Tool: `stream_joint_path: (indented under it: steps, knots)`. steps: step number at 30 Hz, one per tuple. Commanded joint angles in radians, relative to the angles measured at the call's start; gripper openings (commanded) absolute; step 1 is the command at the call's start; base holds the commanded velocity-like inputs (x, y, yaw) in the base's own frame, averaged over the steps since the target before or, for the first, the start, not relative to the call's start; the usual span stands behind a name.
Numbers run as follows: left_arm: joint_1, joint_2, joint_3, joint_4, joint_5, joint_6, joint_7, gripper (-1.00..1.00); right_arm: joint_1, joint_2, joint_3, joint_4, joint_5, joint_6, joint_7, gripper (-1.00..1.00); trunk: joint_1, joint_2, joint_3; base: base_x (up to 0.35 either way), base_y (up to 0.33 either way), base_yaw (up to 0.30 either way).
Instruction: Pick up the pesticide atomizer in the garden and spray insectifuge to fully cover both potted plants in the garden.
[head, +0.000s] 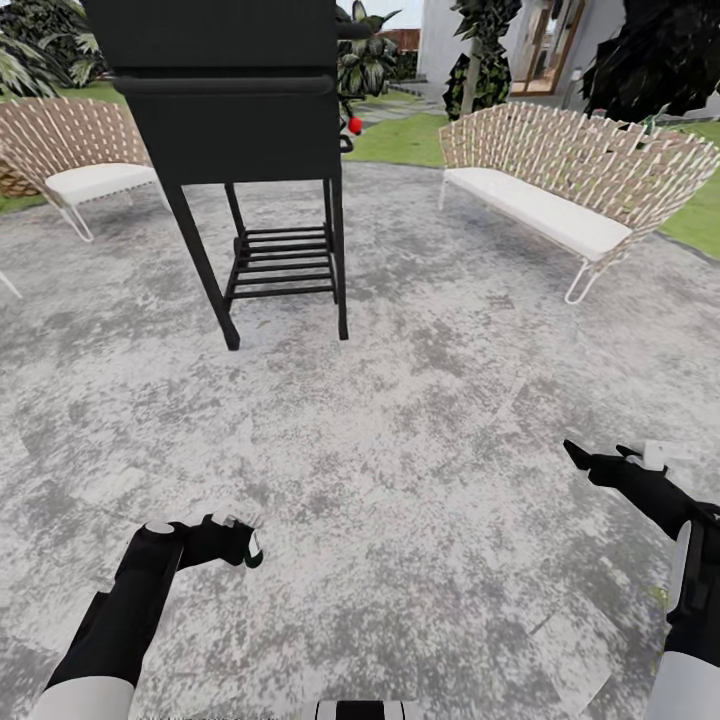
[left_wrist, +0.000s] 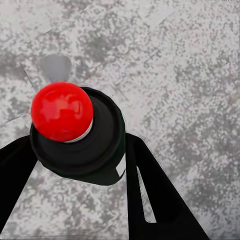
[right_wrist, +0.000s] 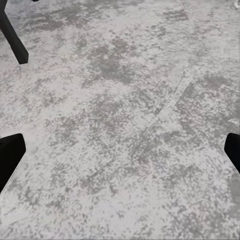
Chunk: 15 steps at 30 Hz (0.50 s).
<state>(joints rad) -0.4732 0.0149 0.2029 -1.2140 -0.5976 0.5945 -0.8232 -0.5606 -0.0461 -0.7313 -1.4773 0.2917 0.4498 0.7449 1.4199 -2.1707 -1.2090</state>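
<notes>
Pesticide atomizer (left_wrist: 87, 150), dark-bodied with a red ball top, is clamped between the two fingers of the left gripper (left_wrist: 80, 165) above the grey mottled patio (head: 400, 420); in the head view the left gripper (head: 235, 543) is seen low at the left with the bottle's end (head: 254, 548) just showing; the right gripper (head: 600, 458) is held spread with nothing between its fingers; a black grill stand (head: 270, 180) is flanked by two woven benches (head: 570, 180).
</notes>
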Motion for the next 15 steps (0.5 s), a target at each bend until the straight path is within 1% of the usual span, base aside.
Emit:
stream_joint_path:
  steps: [1,2,9,14,15]
  knots:
    - [-0.001,-0.001,0.001,-0.001,-0.007,0.004,-0.008,-1.00,-0.001,0.000,-0.002,-0.001,0.007,0.004,0.008,1.00,0.000,0.000,0.000,0.000,0.000,0.240]
    - [-0.001,-0.001,0.001,-0.001,-0.007,0.004,-0.008,-1.00,-0.001,0.000,-0.002,-0.001,0.007,0.003,0.008,1.00,0.000,0.000,0.001,0.000,0.000,0.240]
    - [-0.001,-0.001,0.001,-0.001,-0.007,0.004,-0.008,-1.00,-0.001,0.000,-0.003,-0.002,0.007,0.003,0.008,1.00,0.027,-0.049,-0.013,0.000,0.000,0.240]
    - [0.001,-0.001,0.001,-0.001,-0.007,0.004,-0.008,-1.00,-0.001,-0.001,-0.003,-0.001,0.007,0.004,0.008,1.00,0.027,-0.049,-0.008,0.000,0.000,0.240]
    - [0.001,-0.001,0.001,-0.001,-0.007,0.004,-0.008,-1.00,-0.001,-0.001,-0.003,-0.001,0.007,0.004,0.008,1.00,0.031,-0.056,-0.010,0.000,0.000,0.240]
